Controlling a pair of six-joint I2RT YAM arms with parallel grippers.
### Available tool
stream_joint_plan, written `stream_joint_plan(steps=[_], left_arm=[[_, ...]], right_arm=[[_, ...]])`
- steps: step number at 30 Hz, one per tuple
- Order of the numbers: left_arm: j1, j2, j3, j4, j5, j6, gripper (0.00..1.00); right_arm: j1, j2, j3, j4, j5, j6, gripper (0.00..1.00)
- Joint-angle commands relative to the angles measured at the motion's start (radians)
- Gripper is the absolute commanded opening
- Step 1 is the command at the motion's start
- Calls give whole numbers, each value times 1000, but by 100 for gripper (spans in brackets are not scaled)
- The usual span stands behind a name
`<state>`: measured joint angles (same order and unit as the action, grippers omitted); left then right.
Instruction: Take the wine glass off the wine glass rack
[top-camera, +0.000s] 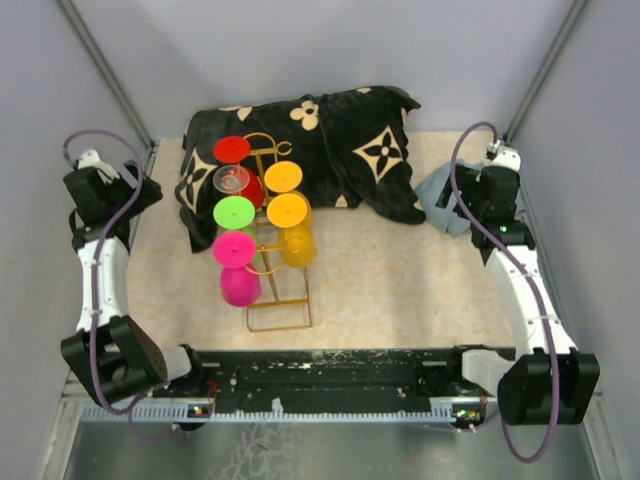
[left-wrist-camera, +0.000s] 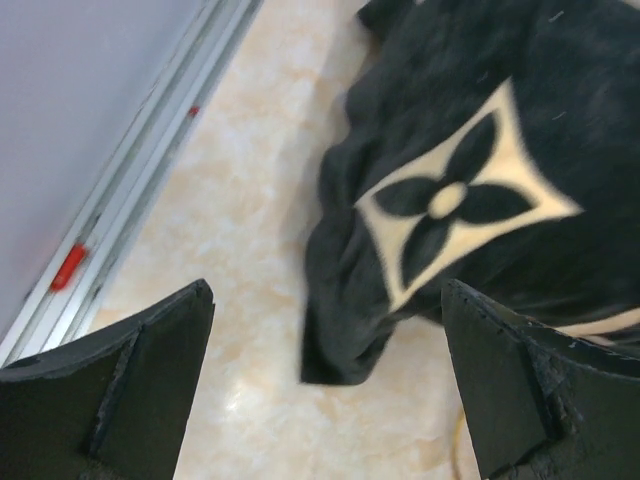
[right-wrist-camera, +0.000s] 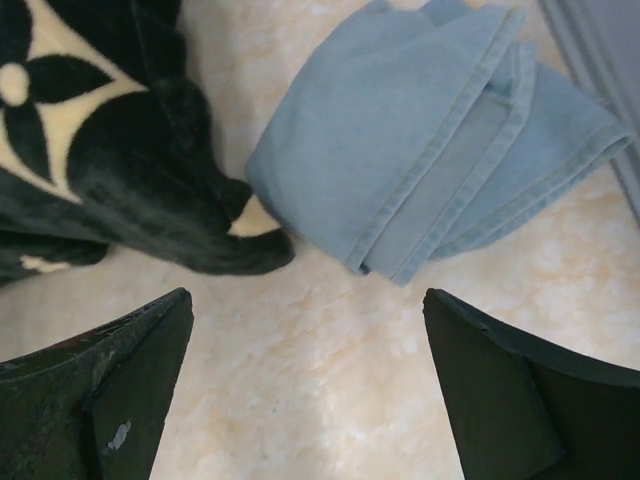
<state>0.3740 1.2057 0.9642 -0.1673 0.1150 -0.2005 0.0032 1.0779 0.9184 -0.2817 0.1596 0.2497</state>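
Observation:
The gold wire wine glass rack (top-camera: 280, 327) stands left of centre, its far end over the black floral cloth (top-camera: 340, 140). Several wine glasses hang on it in two rows: red (top-camera: 232, 150), clear (top-camera: 231, 180), green (top-camera: 234, 212) and pink (top-camera: 235, 249) on the left, orange-yellow ones (top-camera: 287, 210) on the right. My left gripper (top-camera: 148, 190) is open, off to the left of the rack, over bare table (left-wrist-camera: 328, 400). My right gripper (top-camera: 462, 200) is open at the far right, with nothing between its fingers (right-wrist-camera: 310, 400).
A folded blue denim cloth (right-wrist-camera: 440, 140) lies just ahead of my right gripper, next to a corner of the black cloth (right-wrist-camera: 100, 170). The black cloth's edge (left-wrist-camera: 470, 150) lies ahead of my left gripper. A metal rail (left-wrist-camera: 130, 200) borders the table's left side.

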Motion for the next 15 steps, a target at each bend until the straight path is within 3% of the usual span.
stream_joint_plan(steps=[1, 5, 8, 11, 15], left_arm=[[19, 89, 219, -224, 323, -88, 100], [16, 152, 330, -202, 665, -254, 96], [14, 197, 388, -153, 836, -427, 93], [12, 213, 397, -34, 950, -606, 91], [-29, 224, 415, 119, 1007, -784, 90]], right_arm=[[-6, 74, 198, -249, -161, 85, 98], [-7, 108, 273, -277, -305, 171, 98], [-6, 112, 286, -238, -462, 243, 98], [-4, 101, 272, -152, -629, 330, 98], [26, 88, 274, -93, -664, 405, 99]])
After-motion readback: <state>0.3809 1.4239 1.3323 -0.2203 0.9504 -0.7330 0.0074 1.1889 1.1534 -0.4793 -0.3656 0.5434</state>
